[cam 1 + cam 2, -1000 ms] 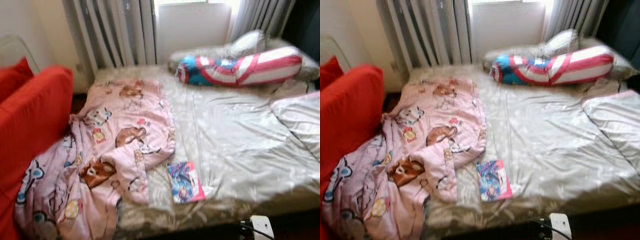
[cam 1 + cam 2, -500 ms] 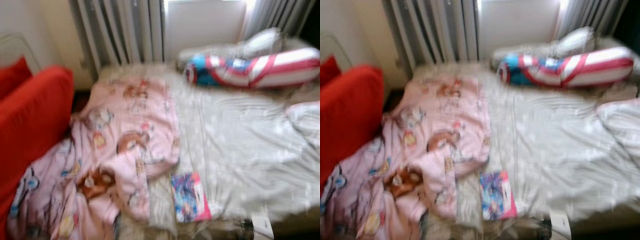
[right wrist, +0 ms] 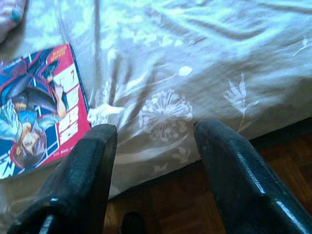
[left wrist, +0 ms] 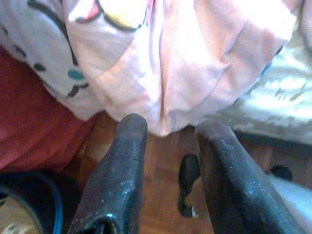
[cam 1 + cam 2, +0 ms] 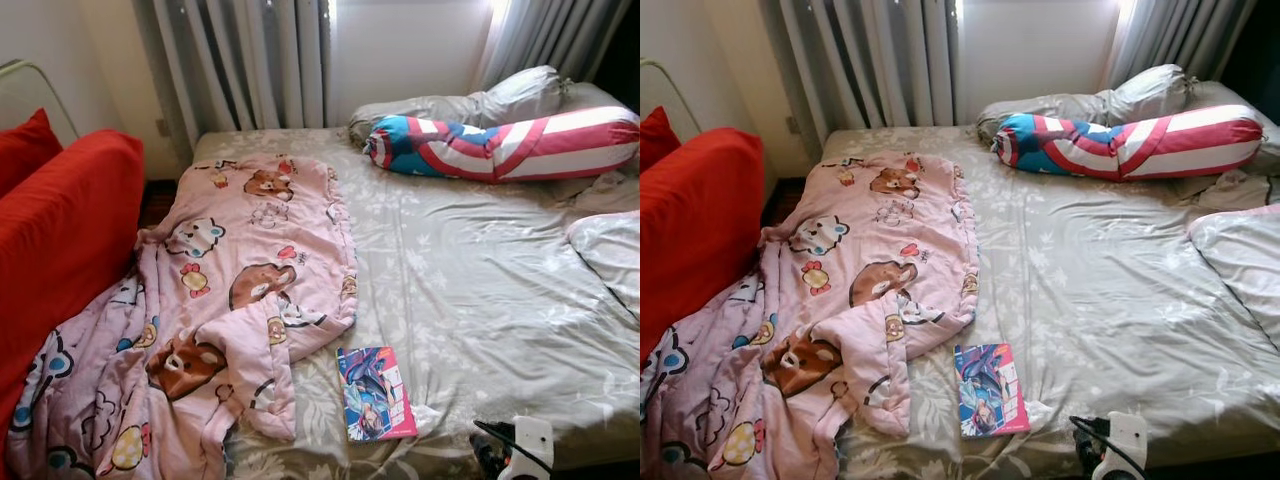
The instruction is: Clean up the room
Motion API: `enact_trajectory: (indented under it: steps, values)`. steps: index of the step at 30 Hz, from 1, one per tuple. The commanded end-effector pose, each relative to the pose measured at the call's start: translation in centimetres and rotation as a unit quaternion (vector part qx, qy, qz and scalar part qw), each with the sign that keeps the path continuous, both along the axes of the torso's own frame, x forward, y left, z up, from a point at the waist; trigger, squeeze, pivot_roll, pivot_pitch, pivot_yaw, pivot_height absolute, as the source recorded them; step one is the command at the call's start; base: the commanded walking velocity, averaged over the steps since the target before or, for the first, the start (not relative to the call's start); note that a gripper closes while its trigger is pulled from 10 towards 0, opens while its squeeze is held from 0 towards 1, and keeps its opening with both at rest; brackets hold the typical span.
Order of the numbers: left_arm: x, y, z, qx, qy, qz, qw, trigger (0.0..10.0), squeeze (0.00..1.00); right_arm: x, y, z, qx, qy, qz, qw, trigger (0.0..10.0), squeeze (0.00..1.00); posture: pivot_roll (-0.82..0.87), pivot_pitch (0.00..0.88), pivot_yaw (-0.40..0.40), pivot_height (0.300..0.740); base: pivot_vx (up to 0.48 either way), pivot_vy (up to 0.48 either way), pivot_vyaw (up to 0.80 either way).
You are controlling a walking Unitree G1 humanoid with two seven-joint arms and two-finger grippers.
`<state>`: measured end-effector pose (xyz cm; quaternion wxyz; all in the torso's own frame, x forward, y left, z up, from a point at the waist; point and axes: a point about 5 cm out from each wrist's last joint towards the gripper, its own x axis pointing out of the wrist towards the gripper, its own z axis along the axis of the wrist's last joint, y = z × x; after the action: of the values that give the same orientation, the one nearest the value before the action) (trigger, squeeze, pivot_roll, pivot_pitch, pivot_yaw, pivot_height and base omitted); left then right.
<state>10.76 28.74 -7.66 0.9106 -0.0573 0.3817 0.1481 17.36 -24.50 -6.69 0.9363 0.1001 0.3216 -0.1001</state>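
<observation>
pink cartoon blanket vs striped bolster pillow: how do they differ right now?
The pink cartoon-print blanket lies crumpled along the bed's left side, spilling off its near edge; the red, white and blue striped bolster pillow lies across the head end. The blanket is flat and wrinkled; the pillow is plump and tubular. Both rest on the grey floral sheet.

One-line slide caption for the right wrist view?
Right pincer, open, hovers over the bed's edge beside a comic book.

A bed [image 5: 480, 290] with a grey floral sheet stands under a bright window [image 5: 405, 45] hung with grey curtains [image 5: 240, 60], a red sofa [image 5: 65, 240] beside it, on wood parquet floor [image 3: 204, 204].
</observation>
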Motion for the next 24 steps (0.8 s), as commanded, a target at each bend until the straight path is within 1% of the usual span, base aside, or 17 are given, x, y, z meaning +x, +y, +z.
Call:
enact_trajectory:
  steps: [1, 2, 3, 4, 5, 6, 7, 9, 10, 11, 13, 15, 16, 17, 18, 19, 24]
  values:
    - [12.3, -3.9, 4.5, 0.023, -0.143, -0.069, 0.987, 10.0, 0.00, 0.1, 0.1, 0.2, 0.008, -0.018, -0.005, 1.000, 10.0, 0.00, -0.09, 0.000, 0.010, 0.740, 0.000, 0.000, 0.00]
    - [16.8, -5.8, 7.6, 0.041, -0.202, -0.094, 0.974, 10.0, 0.00, 0.1, 0.0, 0.2, 0.010, -0.021, -0.005, 1.000, 10.0, 0.00, -0.09, 0.000, 0.006, 0.740, 0.000, 0.000, 0.00]
    - [19.3, -6.7, 9.7, 0.066, -0.231, -0.105, 0.965, 10.0, 0.00, 0.1, 0.0, 0.2, 0.011, -0.022, -0.005, 1.000, 10.0, 0.00, -0.09, 0.000, 0.004, 0.740, 0.000, 0.000, 0.00]
    - [20.7, -6.8, 11.5, 0.094, -0.258, -0.112, 0.955, 10.0, 0.00, 0.0, -0.1, 0.3, 0.009, -0.024, -0.002, 1.000, 10.0, 0.00, -0.08, 0.000, -0.003, 0.740, 0.000, 0.000, 0.00]
    - [21.2, -7.0, 12.2, 0.102, -0.277, -0.115, 0.948, 10.0, 0.00, 0.0, -0.1, 0.3, 0.008, -0.026, -0.001, 1.000, 10.0, 0.00, -0.08, 0.000, -0.010, 0.740, 0.000, 0.000, 0.00]
    - [21.2, -7.0, 12.2, 0.102, -0.277, -0.115, 0.948, 10.0, 0.00, 0.0, -0.1, 0.3, 0.008, -0.026, -0.001, 1.000, 10.0, 0.00, -0.08, 0.000, -0.010, 0.740, 0.000, 0.000, 0.00]
    - [21.5, -7.2, 12.7, 0.105, -0.291, -0.117, 0.944, 10.0, 0.00, -0.1, -0.2, 0.3, 0.008, -0.027, -0.001, 1.000, 10.0, 0.00, -0.08, 0.000, -0.010, 0.740, 0.000, 0.000, 0.00]
    - [21.9, -7.9, 13.7, 0.111, -0.328, -0.132, 0.929, 10.0, 0.00, -0.2, -0.3, 0.3, 0.003, -0.031, 0.004, 0.999, 10.0, 0.00, -0.07, 0.000, -0.025, 0.740, 0.000, 0.000, 0.00]
    - [22.0, -8.1, 13.9, 0.110, -0.338, -0.135, 0.925, 10.0, 0.00, -0.2, -0.3, 0.4, 0.001, -0.033, 0.006, 0.999, 10.0, 0.00, -0.07, 0.000, -0.025, 0.740, 0.000, 0.000, 0.00]
    - [22.0, -8.1, 13.9, 0.110, -0.338, -0.135, 0.925, 10.0, 0.00, -0.2, -0.3, 0.4, 0.001, -0.033, 0.006, 0.999, 10.0, 0.00, -0.07, 0.000, -0.025, 0.740, 0.000, 0.000, 0.00]
    - [21.7, -8.0, 14.4, 0.088, -0.375, -0.120, 0.915, 10.0, 0.00, -0.5, -0.4, 0.4, 0.003, -0.046, 0.008, 0.999, 10.0, 0.00, -0.08, 0.000, -0.037, 0.740, 0.000, 0.000, 0.00]
    - [21.6, -7.9, 14.3, 0.087, -0.380, -0.114, 0.914, 10.0, 0.00, -0.6, -0.4, 0.5, -0.001, -0.051, 0.010, 0.999, 10.0, 0.00, -0.08, 0.000, -0.039, 0.740, 0.000, 0.000, 0.00]
    - [21.4, -7.9, 14.2, 0.088, -0.382, -0.115, 0.913, 10.0, 0.00, 4.3, 0.9, 3.0, -0.019, -0.120, 0.031, 0.992, 10.0, 0.00, -0.08, 0.000, -0.039, 0.740, 0.000, 0.000, 0.00]
    - [21.4, -7.9, 14.2, 0.088, -0.382, -0.115, 0.913, 10.0, 0.00, 4.3, 0.9, 3.0, -0.019, -0.120, 0.031, 0.992, 10.0, 0.00, -0.08, 0.000, -0.039, 0.740, 0.000, 0.000, 0.00]
    - [21.1, -7.8, 14.1, 0.095, -0.381, -0.119, 0.912, 10.0, 0.00, 10.3, 3.0, 7.3, -0.042, -0.216, 0.057, 0.974, 10.0, 0.00, -0.08, 0.000, -0.039, 0.740, 0.000, 0.000, 0.00]
    - [21.0, -7.8, 14.0, 0.100, -0.380, -0.122, 0.912, 10.0, 0.00, 11.6, 3.5, 8.6, -0.049, -0.239, 0.063, 0.968, 10.0, 0.00, -0.08, 0.000, -0.039, 0.740, 0.000, 0.000, 0.00]
    - [19.7, -7.0, 13.1, 0.106, -0.374, -0.117, 0.914, 10.0, 0.00, 11.7, 3.8, 9.5, -0.068, -0.278, 0.085, 0.954, 10.0, 0.00, -0.08, 0.000, -0.031, 0.740, 0.000, 0.000, 0.00]
